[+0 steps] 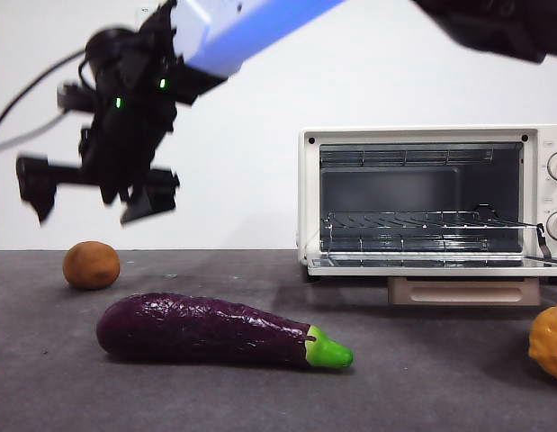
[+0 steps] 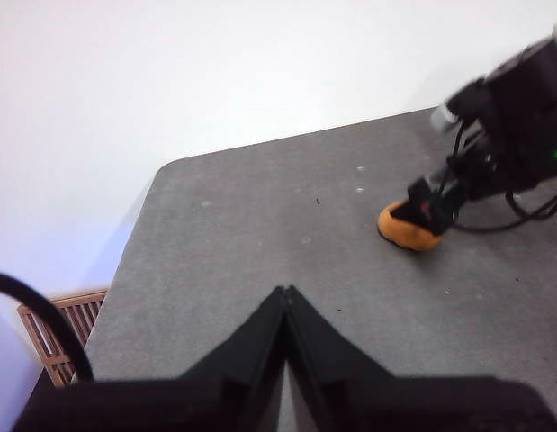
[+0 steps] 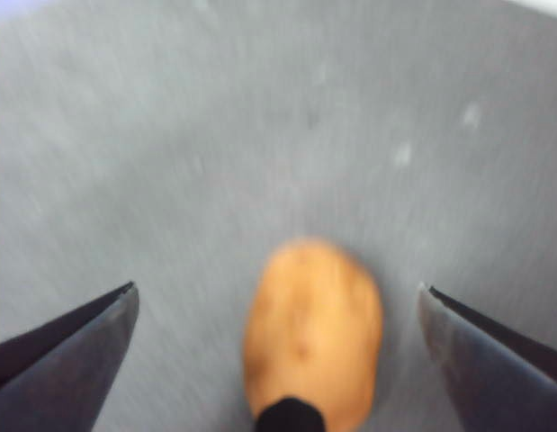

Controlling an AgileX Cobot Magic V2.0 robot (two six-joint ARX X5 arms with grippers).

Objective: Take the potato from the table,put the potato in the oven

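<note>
On table [image 1: 260, 396], potato [image 1: 91, 265] below right tool [image 1: 98, 200], jaws spread wide, empty; left tool [image 2: 285, 301] closed.

My front cam sits low at table [image 1: 260, 396] height, looking level across to the oven [image 1: 422, 198]. My left wrist cam looks from farther off over the table corner. My right wrist cam looks steeply down, close on the potato [image 3: 314, 328]. All three share the potato.
</note>
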